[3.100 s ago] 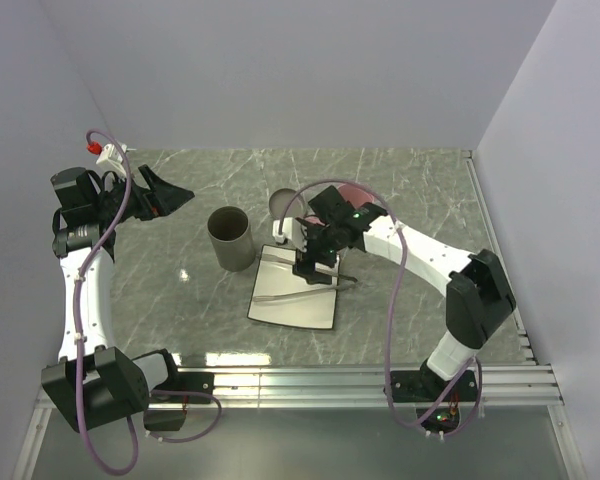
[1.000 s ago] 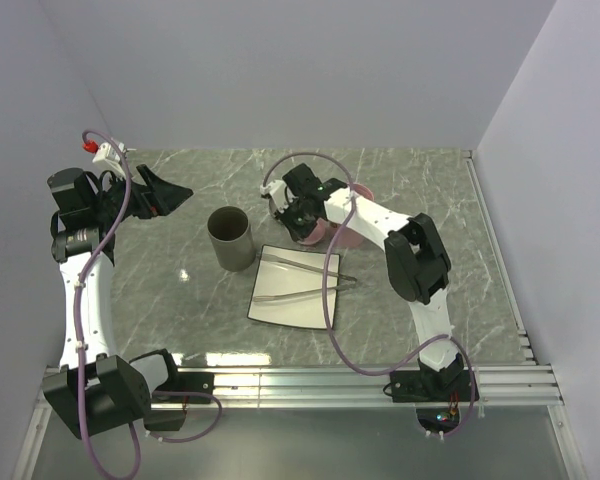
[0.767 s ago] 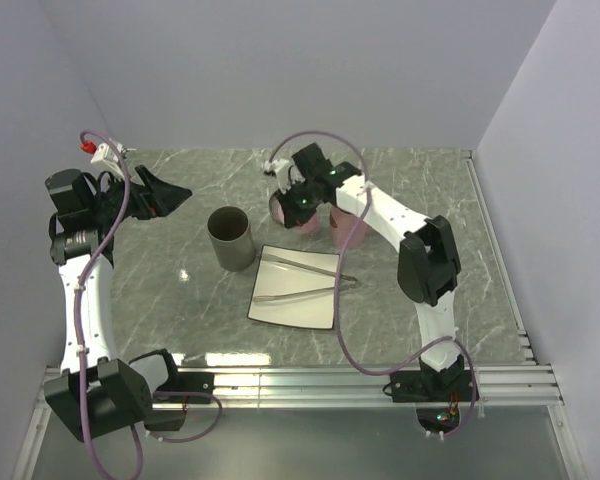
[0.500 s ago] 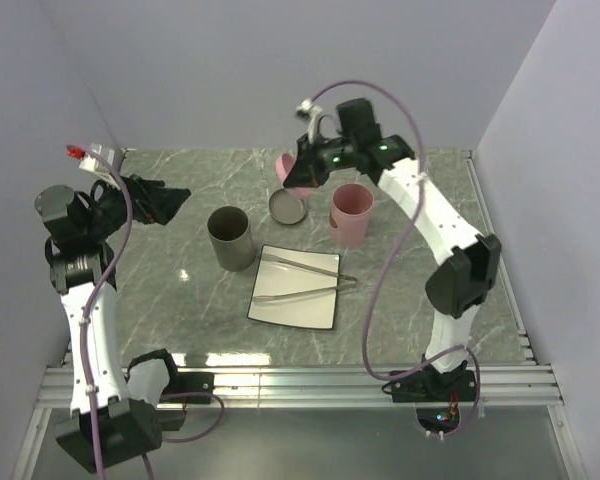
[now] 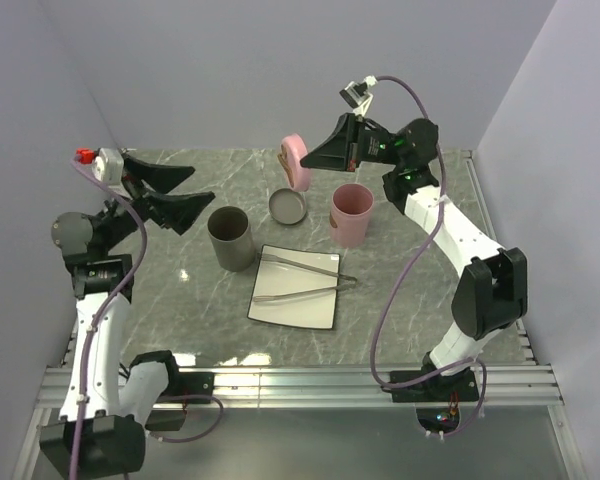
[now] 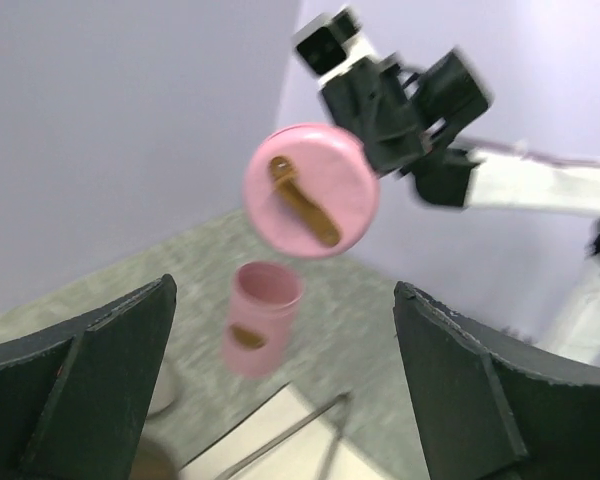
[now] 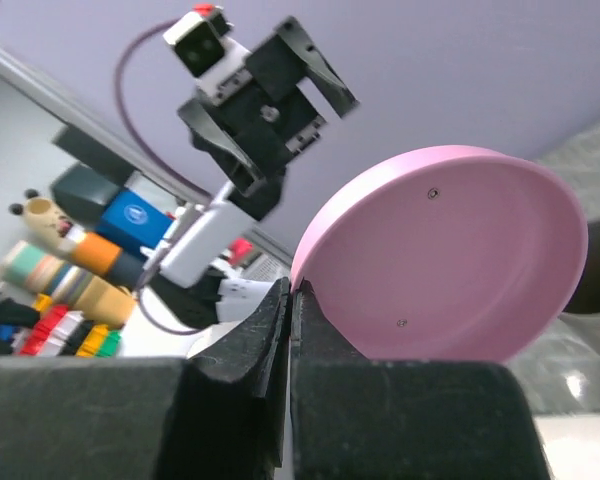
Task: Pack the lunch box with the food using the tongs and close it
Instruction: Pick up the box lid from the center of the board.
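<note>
The tongs [image 5: 335,282] are lying untouched across the white square plate [image 5: 290,310] nearest the arm bases, their two arms splaying toward the left. No food is showing on the plate or elsewhere on the marble tabletop [image 5: 430,200]. If it is sitting inside one of the vessels, the views are not revealing it. Just beyond the plate's left corner a grey cylindrical cup [image 5: 230,238] is standing upright. Beyond the plate's far edge a round steel container [image 5: 287,207] and the pink lunch box [image 5: 352,215] are standing side by side, both open at the top.

Above them, the right pincer [image 5: 305,164] is holding the pink lid [image 5: 294,172] well clear of the tabletop, its fingers pressed together on the rim and the lid turned on edge. A second ago this pincer was working low beside the box with the lid, and three seconds ago it was hovering over the tongs. So the lid is coming away, leaving the box ready for filling.

At the far left the left pincer [image 5: 185,193], spread wide and carrying nothing, is rising and facing the lid, whose brown strap [image 6: 302,200] is showing between its fingers in the left wrist view. The lid is probably needing a resting place before either arm is reaching for the tongs.
</note>
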You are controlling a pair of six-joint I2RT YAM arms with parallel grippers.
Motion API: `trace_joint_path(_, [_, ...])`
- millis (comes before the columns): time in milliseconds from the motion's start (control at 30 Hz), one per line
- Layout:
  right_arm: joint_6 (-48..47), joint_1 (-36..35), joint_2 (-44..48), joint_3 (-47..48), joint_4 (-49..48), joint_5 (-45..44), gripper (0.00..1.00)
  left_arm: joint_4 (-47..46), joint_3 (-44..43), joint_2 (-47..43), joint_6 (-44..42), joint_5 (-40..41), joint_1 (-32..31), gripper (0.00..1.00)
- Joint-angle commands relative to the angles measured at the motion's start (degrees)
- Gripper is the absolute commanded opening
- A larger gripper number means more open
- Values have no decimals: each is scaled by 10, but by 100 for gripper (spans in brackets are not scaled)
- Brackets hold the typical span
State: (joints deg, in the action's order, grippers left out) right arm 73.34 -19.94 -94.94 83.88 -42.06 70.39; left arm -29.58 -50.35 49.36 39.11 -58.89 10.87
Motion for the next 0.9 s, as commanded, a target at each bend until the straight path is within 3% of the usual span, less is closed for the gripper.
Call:
trace_joint_path(0, [190,10,31,-13,-265,-39,0,-119,-4,13,128,101,-73,96])
trace_joint_path(133, [255,16,34,-49,-327,-111,0,-61,-40,38,132,229,-153,90])
trace_joint_path(233, [227,19,43,-67,-333,-130,0,-23,-69,67,151,294,-183,86])
trace_joint_path(333, [209,19,61,-110,-323,-202,0,-43,-78,101,174,321,-204,86])
trace_joint_path(467, [232,16,55,-131,-338,-260,0,-29,-110,151,142,323,-253,86])
trace_joint_path(867, [231,3,81,-190,-326,-292,0,32,-232,268,48,356,-342,81])
